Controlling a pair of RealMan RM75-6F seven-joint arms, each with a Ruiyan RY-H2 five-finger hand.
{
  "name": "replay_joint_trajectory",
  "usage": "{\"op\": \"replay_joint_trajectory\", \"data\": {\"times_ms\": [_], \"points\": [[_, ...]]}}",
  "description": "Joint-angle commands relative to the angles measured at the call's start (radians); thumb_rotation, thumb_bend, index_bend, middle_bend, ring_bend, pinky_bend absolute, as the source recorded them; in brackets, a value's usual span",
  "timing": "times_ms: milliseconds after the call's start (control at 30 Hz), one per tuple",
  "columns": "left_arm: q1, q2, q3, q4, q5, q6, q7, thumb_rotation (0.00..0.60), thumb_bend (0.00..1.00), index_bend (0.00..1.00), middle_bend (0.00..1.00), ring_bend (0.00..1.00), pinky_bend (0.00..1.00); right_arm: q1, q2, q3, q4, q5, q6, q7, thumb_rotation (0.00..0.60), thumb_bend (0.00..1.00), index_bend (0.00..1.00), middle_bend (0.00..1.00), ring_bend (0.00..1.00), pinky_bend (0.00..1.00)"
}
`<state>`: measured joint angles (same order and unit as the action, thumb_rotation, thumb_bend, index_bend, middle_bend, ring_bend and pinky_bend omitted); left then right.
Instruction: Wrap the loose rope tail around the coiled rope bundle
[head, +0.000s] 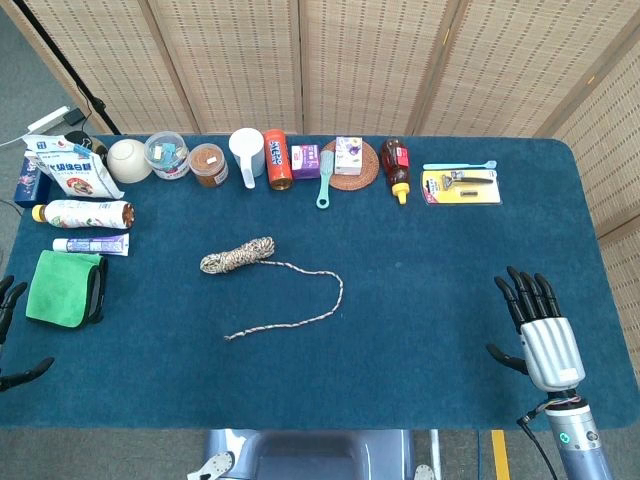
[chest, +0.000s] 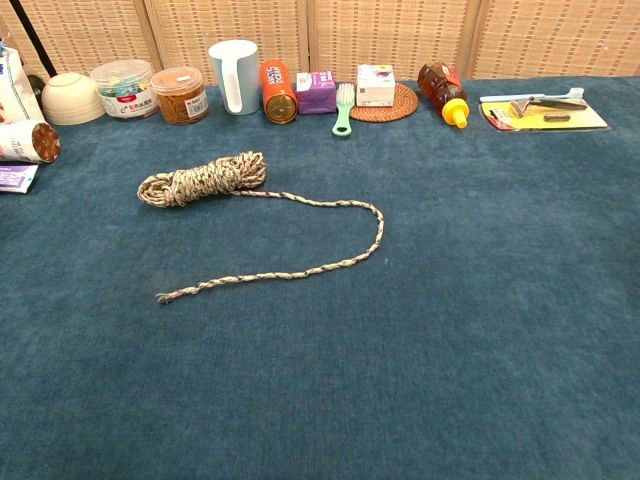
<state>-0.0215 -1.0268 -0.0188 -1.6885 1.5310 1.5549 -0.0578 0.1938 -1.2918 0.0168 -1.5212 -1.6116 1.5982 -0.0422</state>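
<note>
Blue table (head: 420, 330): coiled rope bundle (head: 236, 255) long axis left-right; loose tail (head: 300, 300) curls right. Robot hands (head: 540, 330) apparently empty, fingers spread.

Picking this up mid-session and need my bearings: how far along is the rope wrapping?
Nothing is wrapped yet. The coiled rope bundle lies on the blue table, and its loose rope tail trails away in an open curve, not around the bundle. Nothing is in hand: the right hand rests open at the near right edge, the left hand open at the near left edge, both away from the rope. All the wrapping remains.
</note>
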Motion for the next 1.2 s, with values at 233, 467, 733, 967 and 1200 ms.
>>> {"op": "replay_joint_trajectory", "data": {"times_ms": [233,467,733,967,1200], "points": [[0.004,0.002,0.004,-0.006,0.007,0.005,0.003,0.6,0.05,0.0,0.0,0.0,0.0,-0.001,0.007,0.002,-0.007,-0.011,-0.015,0.004,0.6,0.0,0.0,0.0,0.0,0.0],[0.003,0.007,-0.004,-0.009,0.005,0.01,-0.01,0.6,0.05,0.0,0.0,0.0,0.0,0.04,0.003,0.0,-0.023,-0.048,-0.082,-0.014,0.6,0.0,0.0,0.0,0.0,0.0],[-0.002,0.0,-0.014,-0.008,-0.017,-0.001,0.001,0.6,0.05,0.0,0.0,0.0,0.0,0.164,0.001,0.019,-0.116,-0.054,-0.283,-0.066,0.6,0.0,0.0,0.0,0.0,0.0],[-0.024,-0.007,-0.027,-0.011,-0.064,-0.052,0.026,0.6,0.05,0.0,0.0,0.0,0.0,0.287,-0.073,0.074,-0.144,-0.004,-0.46,-0.127,0.6,0.0,0.12,0.0,0.0,0.0],[-0.042,-0.015,-0.041,-0.015,-0.113,-0.094,0.054,0.6,0.05,0.0,0.0,0.0,0.0,0.391,-0.205,0.125,-0.049,0.061,-0.573,-0.243,0.6,0.14,0.39,0.0,0.0,0.0]]}}
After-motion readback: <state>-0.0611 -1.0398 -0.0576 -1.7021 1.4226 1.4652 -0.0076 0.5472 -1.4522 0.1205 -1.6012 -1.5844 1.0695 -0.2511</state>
